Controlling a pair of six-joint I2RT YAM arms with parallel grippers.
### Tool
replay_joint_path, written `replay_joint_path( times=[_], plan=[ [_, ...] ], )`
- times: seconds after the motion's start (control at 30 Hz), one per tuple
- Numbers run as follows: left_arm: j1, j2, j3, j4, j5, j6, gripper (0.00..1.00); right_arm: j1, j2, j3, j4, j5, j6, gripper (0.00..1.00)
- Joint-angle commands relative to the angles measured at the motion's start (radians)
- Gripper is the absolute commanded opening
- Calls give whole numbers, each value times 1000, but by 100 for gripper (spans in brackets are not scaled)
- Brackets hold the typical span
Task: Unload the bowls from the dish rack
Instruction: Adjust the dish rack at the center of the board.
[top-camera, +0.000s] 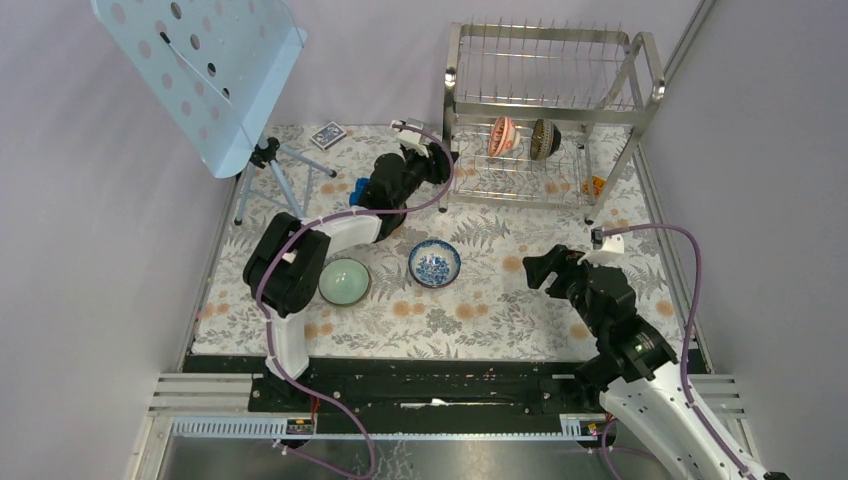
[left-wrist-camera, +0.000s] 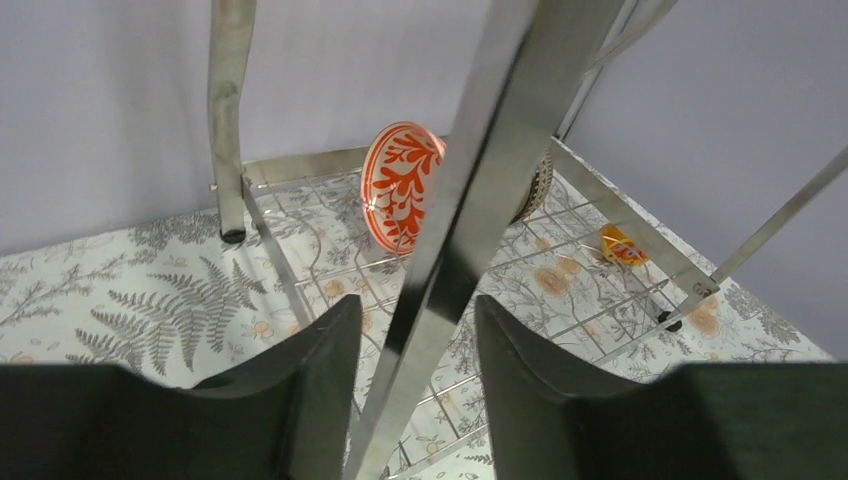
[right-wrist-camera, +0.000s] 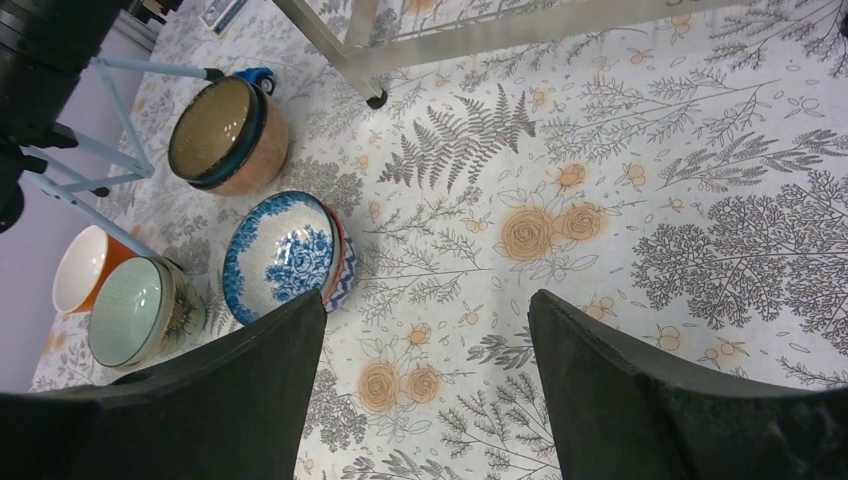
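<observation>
Two bowls (top-camera: 502, 136) (top-camera: 544, 139) stood in the rack (top-camera: 590, 114), several more bowls (right-wrist-camera: 228, 135) (right-wrist-camera: 280, 255) (right-wrist-camera: 130, 310) (right-wrist-camera: 85, 265) on the surface (top-camera: 500, 310). The left pincer (left-wrist-camera: 415, 315) and right pincer (right-wrist-camera: 425, 300) both gaped open.

Pale lilac walls (top-camera: 90, 250), floral tablecloth (top-camera: 480, 310) (ferns, roses)

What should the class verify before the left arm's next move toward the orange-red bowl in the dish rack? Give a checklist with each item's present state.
1. Left end effector open: ok.
2. Free path to the orange-red bowl: not ok; a rack tube runs between the fingers.
3. Orange-red bowl standing on edge in the lower tier: ok.
4. Dark bowl apart from it: ok.
5. Right end effector open, away from the dish rack: ok.
</observation>
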Motion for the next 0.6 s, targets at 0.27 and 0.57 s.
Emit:
replay_joint_path(
  times=[0.27, 0.57],
  plan=[
    [-102, -73, -24, 122, 64, 3, 31, 5, -33, 140, -100, 81, -22, 83],
    [-185, -146, -122, 136, 25, -45, 27, 5, -45, 177, -156, 144, -15, 84]
  ],
)
